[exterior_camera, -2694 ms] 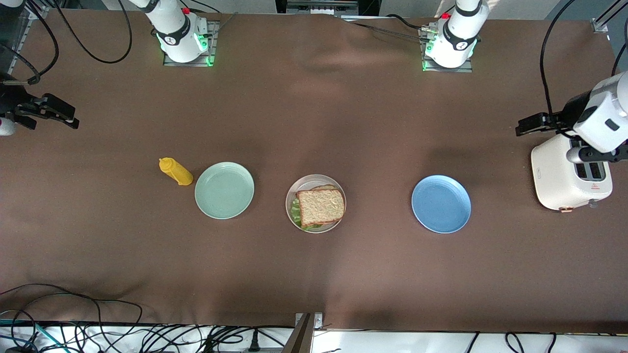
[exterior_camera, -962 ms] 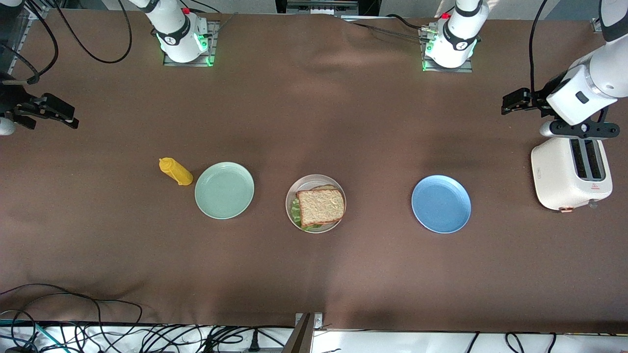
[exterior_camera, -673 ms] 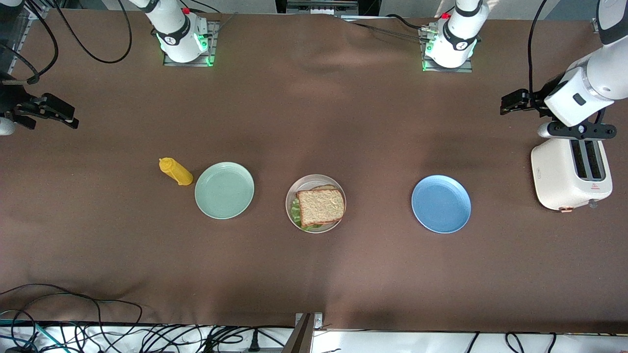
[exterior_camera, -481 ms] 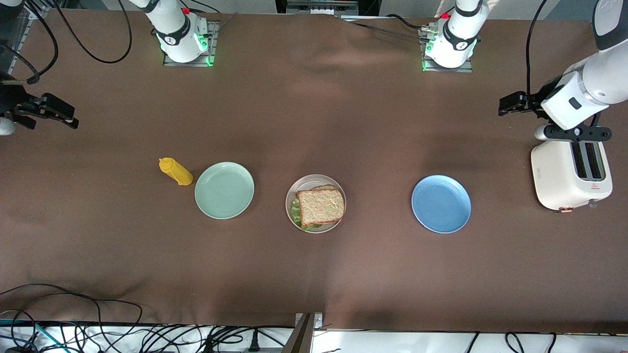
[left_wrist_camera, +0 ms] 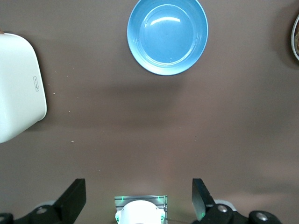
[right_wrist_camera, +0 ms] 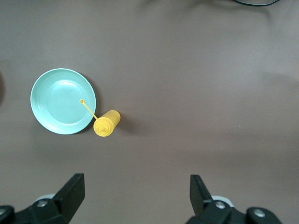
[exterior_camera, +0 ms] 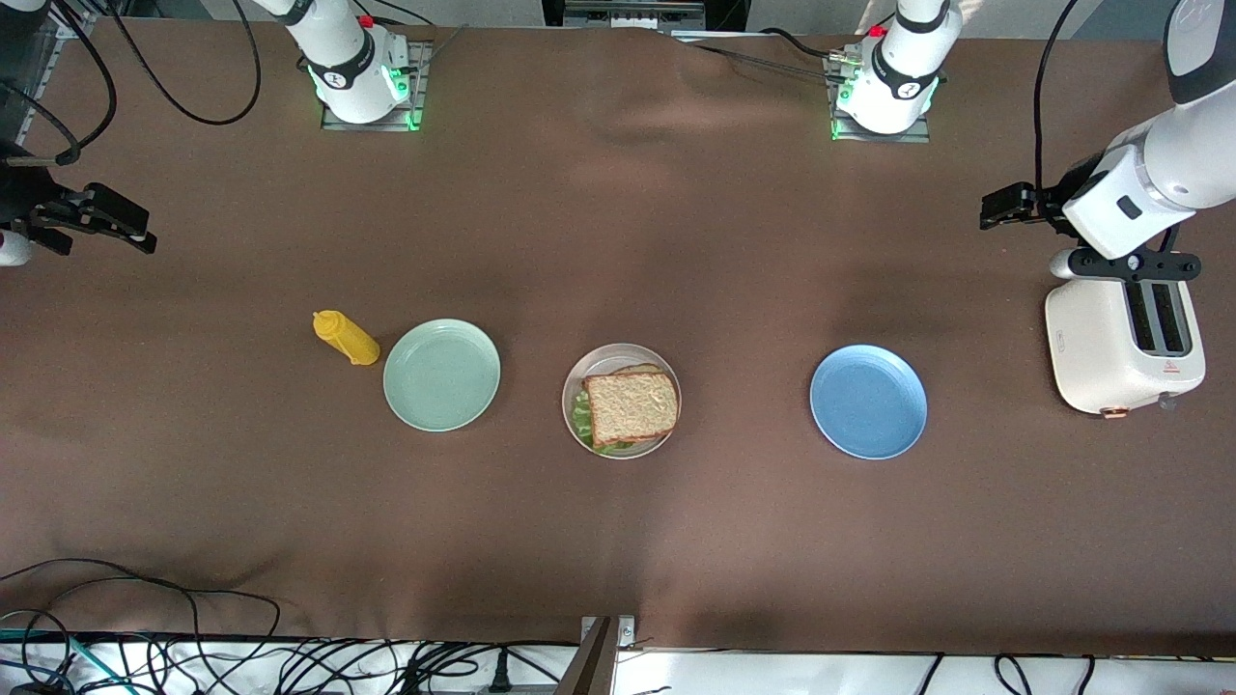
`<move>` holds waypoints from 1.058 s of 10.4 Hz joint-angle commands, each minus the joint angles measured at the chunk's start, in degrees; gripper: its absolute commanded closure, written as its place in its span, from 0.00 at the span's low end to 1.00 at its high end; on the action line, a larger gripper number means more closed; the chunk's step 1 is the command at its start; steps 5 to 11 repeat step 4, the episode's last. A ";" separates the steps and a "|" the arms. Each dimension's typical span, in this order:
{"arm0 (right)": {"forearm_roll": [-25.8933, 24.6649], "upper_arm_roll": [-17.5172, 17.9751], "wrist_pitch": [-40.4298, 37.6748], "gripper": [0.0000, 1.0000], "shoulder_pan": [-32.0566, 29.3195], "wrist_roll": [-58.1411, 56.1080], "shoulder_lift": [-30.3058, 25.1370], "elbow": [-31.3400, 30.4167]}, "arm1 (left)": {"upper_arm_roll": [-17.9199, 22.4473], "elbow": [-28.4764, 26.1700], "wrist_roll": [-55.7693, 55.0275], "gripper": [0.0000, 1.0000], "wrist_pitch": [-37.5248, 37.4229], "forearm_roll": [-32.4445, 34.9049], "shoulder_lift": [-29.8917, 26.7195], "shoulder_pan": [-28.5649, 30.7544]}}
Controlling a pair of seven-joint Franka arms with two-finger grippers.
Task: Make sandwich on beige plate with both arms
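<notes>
The sandwich (exterior_camera: 631,407), a brown bread slice on top with green lettuce showing at its edge, lies on the beige plate (exterior_camera: 603,362) in the middle of the table. My left gripper (exterior_camera: 1004,206) is open and empty, high over bare cloth beside the toaster at the left arm's end; its wrist view (left_wrist_camera: 139,200) shows the blue plate, the toaster and only the beige plate's edge (left_wrist_camera: 296,37). My right gripper (exterior_camera: 106,220) is open and empty, high over the right arm's end of the table. In its wrist view (right_wrist_camera: 136,196) the jaws stand wide apart.
A mint-green plate (exterior_camera: 441,375) and a yellow squeeze bottle (exterior_camera: 345,337) lie toward the right arm's end, also in the right wrist view (right_wrist_camera: 63,101), (right_wrist_camera: 106,124). A blue plate (exterior_camera: 868,402) and a white toaster (exterior_camera: 1125,347) stand toward the left arm's end, also in the left wrist view (left_wrist_camera: 167,36), (left_wrist_camera: 18,88).
The left arm has drawn back from over the toaster toward the bases' side, uncovering the toaster's slots. The right arm and the things on the table have not moved.
</notes>
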 commanded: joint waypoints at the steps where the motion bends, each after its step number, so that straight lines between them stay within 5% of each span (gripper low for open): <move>1: 0.40 0.32 -0.14 0.00 0.04 0.17 -0.28 0.66 | -0.23 -0.44 -0.25 0.00 0.35 1.83 -0.32 0.35; 11: 0.32 0.32 -0.22 0.00 0.04 0.17 -0.19 0.57 | -0.31 0.35 -0.25 0.00 0.35 1.83 -0.76 0.70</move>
